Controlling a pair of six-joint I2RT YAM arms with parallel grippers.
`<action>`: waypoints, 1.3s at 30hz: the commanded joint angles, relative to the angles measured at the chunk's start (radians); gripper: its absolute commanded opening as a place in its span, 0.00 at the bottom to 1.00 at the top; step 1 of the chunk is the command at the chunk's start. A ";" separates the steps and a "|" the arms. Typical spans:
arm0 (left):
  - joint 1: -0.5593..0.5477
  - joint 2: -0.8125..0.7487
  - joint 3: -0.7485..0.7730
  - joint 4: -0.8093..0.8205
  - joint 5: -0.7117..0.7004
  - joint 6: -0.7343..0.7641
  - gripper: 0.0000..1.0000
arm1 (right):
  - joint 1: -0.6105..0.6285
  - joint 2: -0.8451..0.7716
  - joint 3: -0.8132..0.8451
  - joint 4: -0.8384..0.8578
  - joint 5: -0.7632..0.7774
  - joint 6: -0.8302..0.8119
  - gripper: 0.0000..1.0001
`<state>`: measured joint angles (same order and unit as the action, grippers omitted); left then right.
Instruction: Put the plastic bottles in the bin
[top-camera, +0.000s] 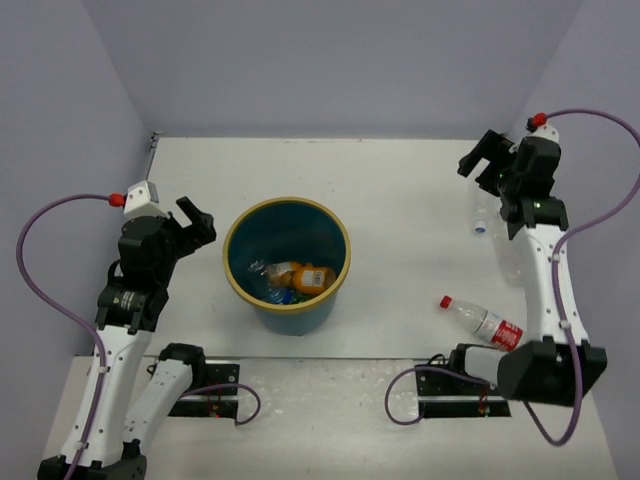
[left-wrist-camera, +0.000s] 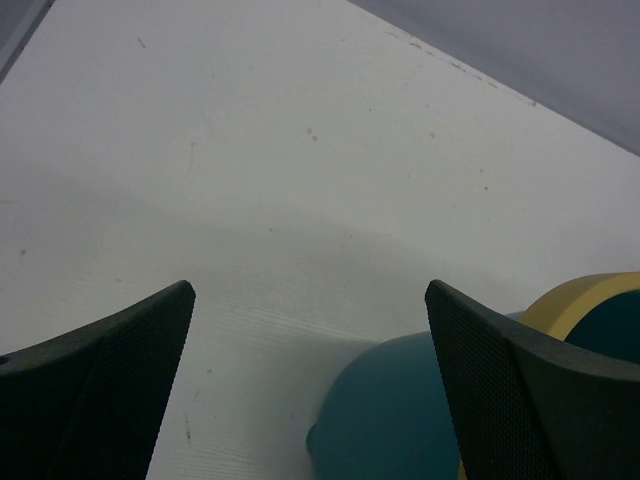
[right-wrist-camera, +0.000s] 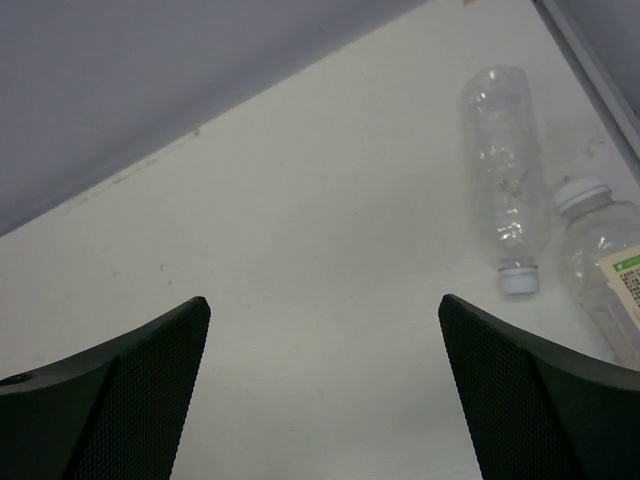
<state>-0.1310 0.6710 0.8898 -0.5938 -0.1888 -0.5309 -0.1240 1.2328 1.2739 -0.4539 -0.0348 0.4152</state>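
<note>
- The clear bottle (right-wrist-camera: 505, 170) lies on the worktop (right-wrist-camera: 300, 230) at about 1 o'clock from the right fingers (right-wrist-camera: 120, 400); its long axis runs 12 to 6, cap end nearest the wrist; a labelled bottle (right-wrist-camera: 600, 260) lies just beside it, at 3 o'clock.
- The right arm is much the nearer; a red-capped bottle (top-camera: 482, 320) lies by its base.
- The right fingers are spread wide, holding nothing; the left fingers (left-wrist-camera: 100, 390) are likewise released, beside the bin (top-camera: 290, 225), which holds several bottles.
</note>
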 joint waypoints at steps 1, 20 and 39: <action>0.005 -0.017 -0.007 0.013 -0.043 0.003 1.00 | -0.120 0.253 0.170 -0.078 -0.092 -0.046 0.99; 0.005 0.079 -0.005 0.101 -0.117 -0.024 1.00 | -0.171 0.966 0.687 -0.264 0.100 -0.247 0.99; 0.005 0.098 -0.019 0.117 -0.123 -0.031 1.00 | -0.170 0.964 0.690 -0.299 -0.116 -0.357 0.27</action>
<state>-0.1310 0.7764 0.8714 -0.5172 -0.2973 -0.5411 -0.2950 2.3271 1.9780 -0.7504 -0.0272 0.0919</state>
